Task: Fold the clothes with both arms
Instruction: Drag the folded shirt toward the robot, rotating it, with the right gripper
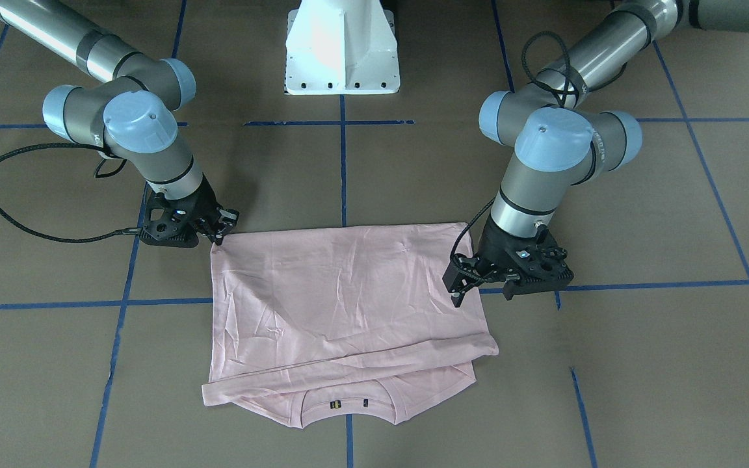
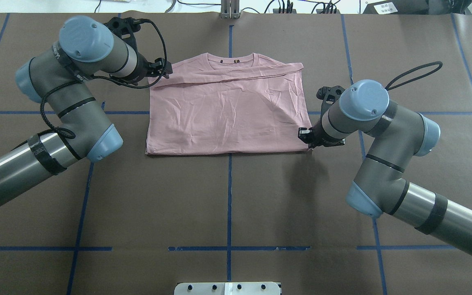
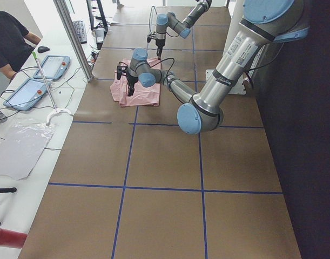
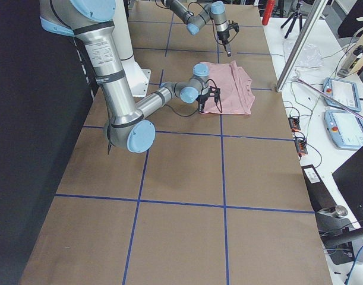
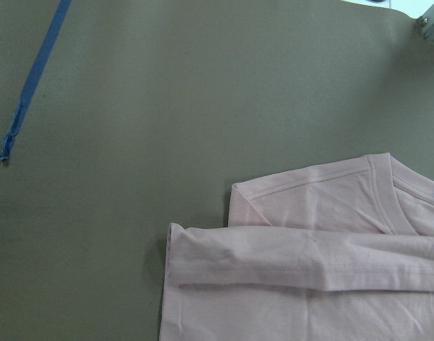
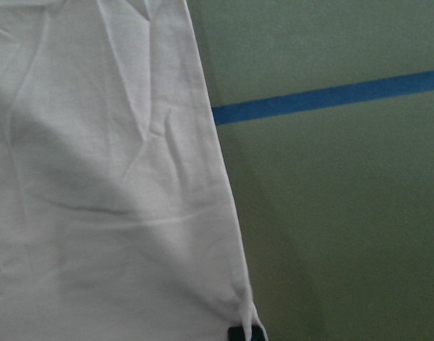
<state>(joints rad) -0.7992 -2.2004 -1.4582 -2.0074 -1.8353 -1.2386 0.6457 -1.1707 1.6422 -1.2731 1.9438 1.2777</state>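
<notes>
The pale pink T-shirt point(image 1: 348, 292) lies flat on the brown table, collar on the side away from the robot. A sleeve band point(image 2: 228, 76) is folded across it just below the collar. My right gripper point(image 2: 306, 137) sits low at the shirt's near right corner. In the right wrist view a black fingertip point(image 6: 238, 332) pinches that corner, and the cloth point(image 6: 96, 177) puckers toward it. My left gripper point(image 2: 163, 69) hovers open beside the far left sleeve edge and holds nothing. The left wrist view looks down on that sleeve and shoulder point(image 5: 330, 270) with no fingers in sight.
The white pedestal base point(image 1: 342, 49) stands at the robot's side of the table. Blue tape lines point(image 2: 229, 196) grid the brown surface. Black cable loops point(image 1: 36, 221) hang off both wrists. A person point(image 3: 8, 38) and tablets point(image 3: 27, 91) are at a side bench.
</notes>
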